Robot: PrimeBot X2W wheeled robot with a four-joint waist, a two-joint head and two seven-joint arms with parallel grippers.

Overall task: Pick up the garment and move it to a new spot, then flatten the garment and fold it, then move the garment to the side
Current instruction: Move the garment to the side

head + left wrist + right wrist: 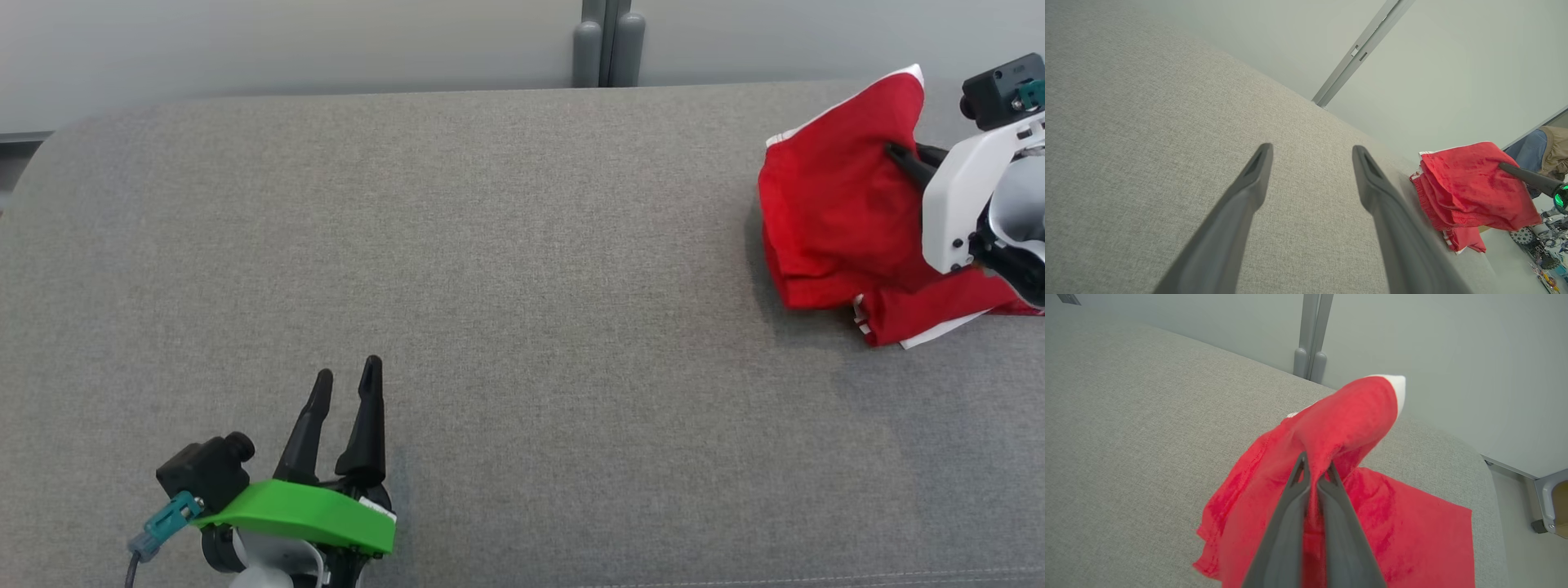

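Far right of grey cushion (506, 245): red garment (824, 220), white-trimmed, bunched, part lifted. Fold pinched tight in right gripper (1315, 467). Lower left: left gripper (349, 377), fingers parted, empty. Print on camera housing (998, 88) too small to read.

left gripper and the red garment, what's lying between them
Nothing; in the head view the stretch from the left gripper to the red garment is bare grey upholstery.

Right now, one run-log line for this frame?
stage: pick-up | right gripper: shut on red garment, partly raised | left gripper: open, empty, above grey fabric surface | fold: not yet done
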